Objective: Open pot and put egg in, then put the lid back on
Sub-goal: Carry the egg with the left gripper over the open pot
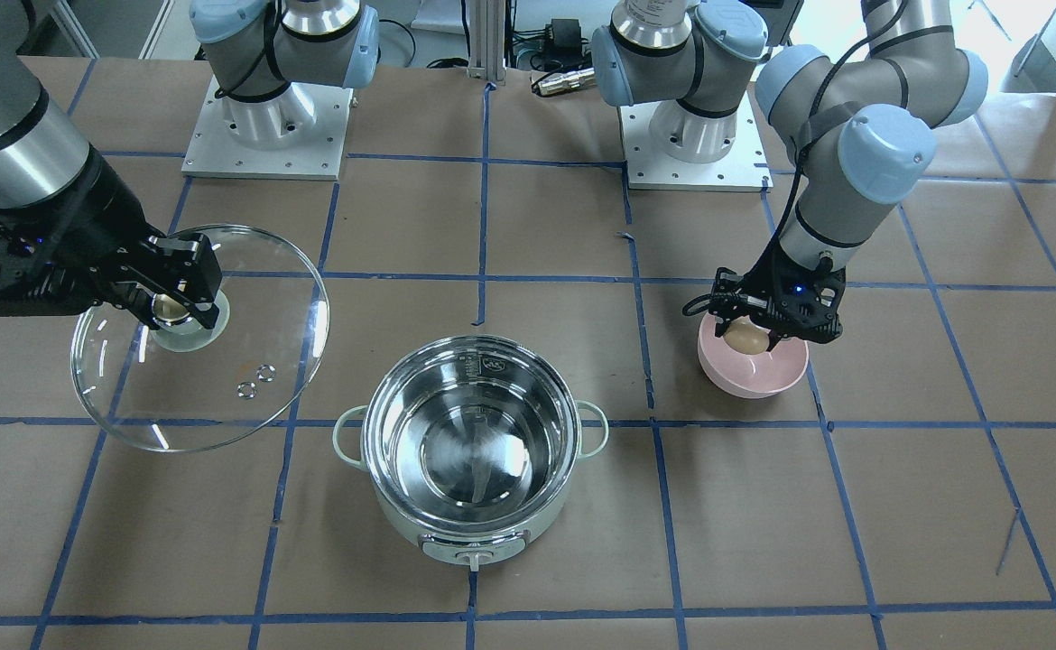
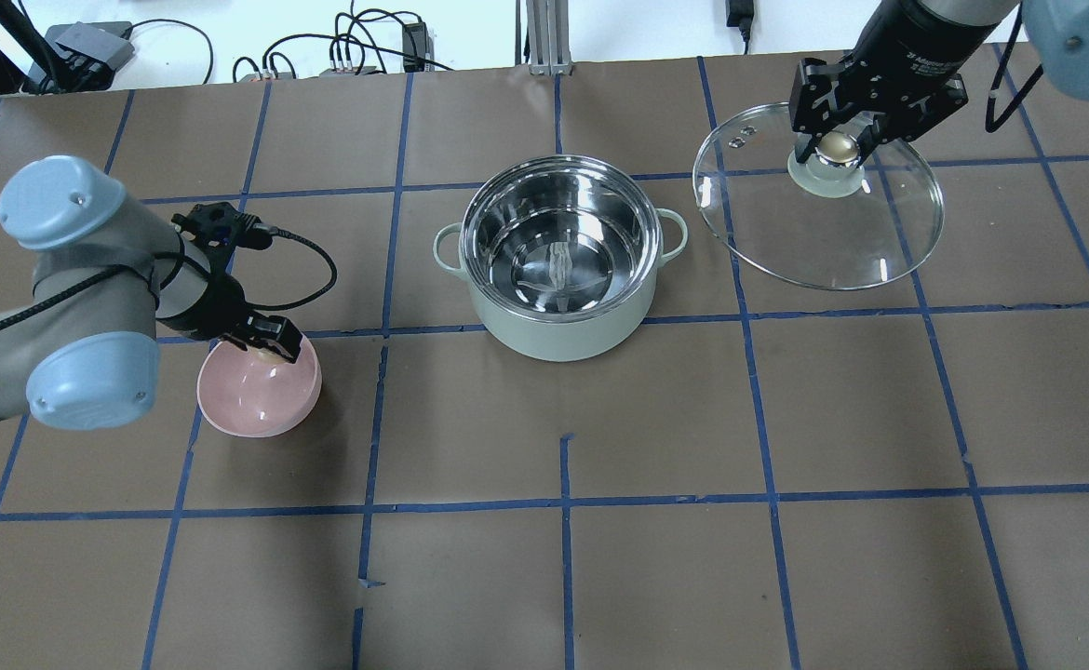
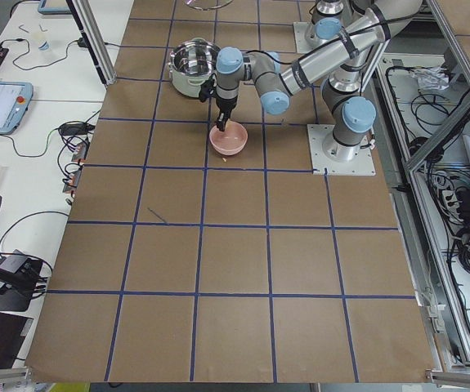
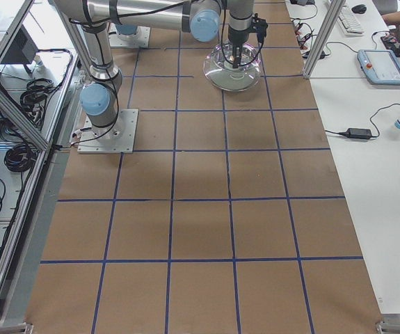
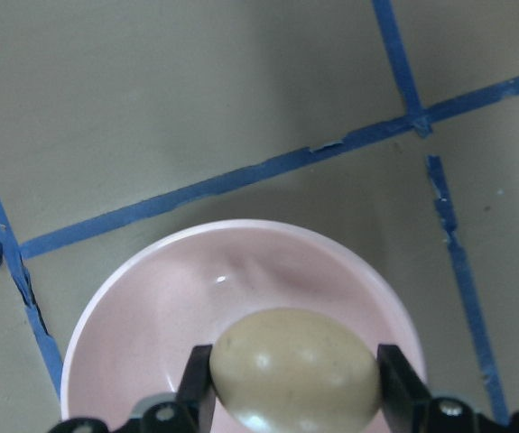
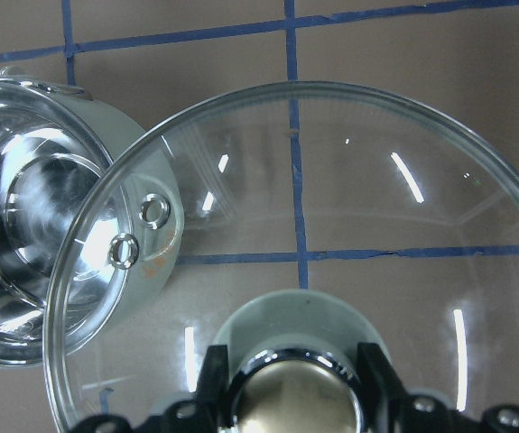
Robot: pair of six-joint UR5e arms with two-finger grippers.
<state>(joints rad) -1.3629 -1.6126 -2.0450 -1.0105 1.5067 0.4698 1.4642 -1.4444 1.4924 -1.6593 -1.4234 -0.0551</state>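
The pale-green pot (image 1: pixel 472 456) (image 2: pixel 558 256) stands open at the table's middle, its steel inside bare. My right gripper (image 1: pixel 171 307) (image 2: pixel 838 144) (image 6: pixel 291 388) is shut on the beige knob of the glass lid (image 1: pixel 212 348) (image 2: pixel 819 223) (image 6: pixel 331 225), holding it tilted in the air beside the pot. My left gripper (image 1: pixel 746 336) (image 2: pixel 270 342) (image 5: pixel 293 379) is shut on the tan egg (image 1: pixel 745 338) (image 5: pixel 293 370), just above the pink bowl (image 1: pixel 754 366) (image 2: pixel 256 395) (image 5: pixel 196 298).
Both arm bases (image 1: pixel 266 126) sit on plates at the robot's side of the table. Blue tape lines grid the brown table cover (image 2: pixel 600 521). Monitors, cables and a pendant (image 3: pixel 2 102) lie on side benches off the table.
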